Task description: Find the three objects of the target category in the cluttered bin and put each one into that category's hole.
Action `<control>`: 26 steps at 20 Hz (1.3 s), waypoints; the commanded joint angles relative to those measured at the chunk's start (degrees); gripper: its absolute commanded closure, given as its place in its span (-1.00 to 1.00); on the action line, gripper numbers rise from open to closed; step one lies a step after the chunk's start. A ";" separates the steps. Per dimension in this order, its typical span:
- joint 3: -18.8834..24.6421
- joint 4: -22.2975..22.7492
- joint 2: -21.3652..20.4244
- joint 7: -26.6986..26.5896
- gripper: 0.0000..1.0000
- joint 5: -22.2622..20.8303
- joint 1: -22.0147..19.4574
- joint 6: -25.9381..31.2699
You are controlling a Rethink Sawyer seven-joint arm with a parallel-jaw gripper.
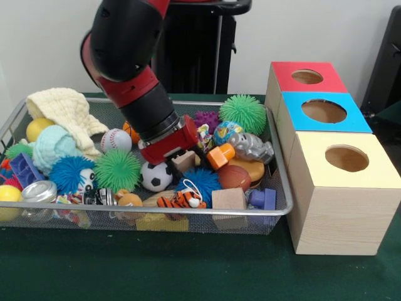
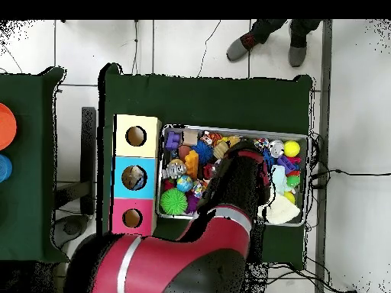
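Red and black, the arm reaches down into the wire bin [image 1: 276,207], its hand [image 1: 183,162] low among the toys at the bin's middle, just above a soccer ball [image 1: 155,176] and a blue spiky ball [image 1: 199,180]. The hand is spread; whether it is pinching anything I cannot tell. Beside the bin on the green counter [image 1: 125,269] stand three wooden boxes with holes: red [image 1: 307,76], blue [image 1: 324,111], yellow [image 1: 346,158]. A green spiky ball [image 1: 117,169] lies left of the hand.

Toys [image 1: 188,182] crowding bin [image 1: 276,210]; holes [image 1: 346,158] unobstructed
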 commanded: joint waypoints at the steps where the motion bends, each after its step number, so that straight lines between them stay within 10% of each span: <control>1: 1.35 3.27 16.74 8.44 -1.00 -2.28 0.18 8.64; 11: -1.08 2.62 18.13 8.52 -1.00 0.07 1.33 9.31; 26: -15.84 -1.76 30.61 35.83 -1.00 -7.82 13.50 0.99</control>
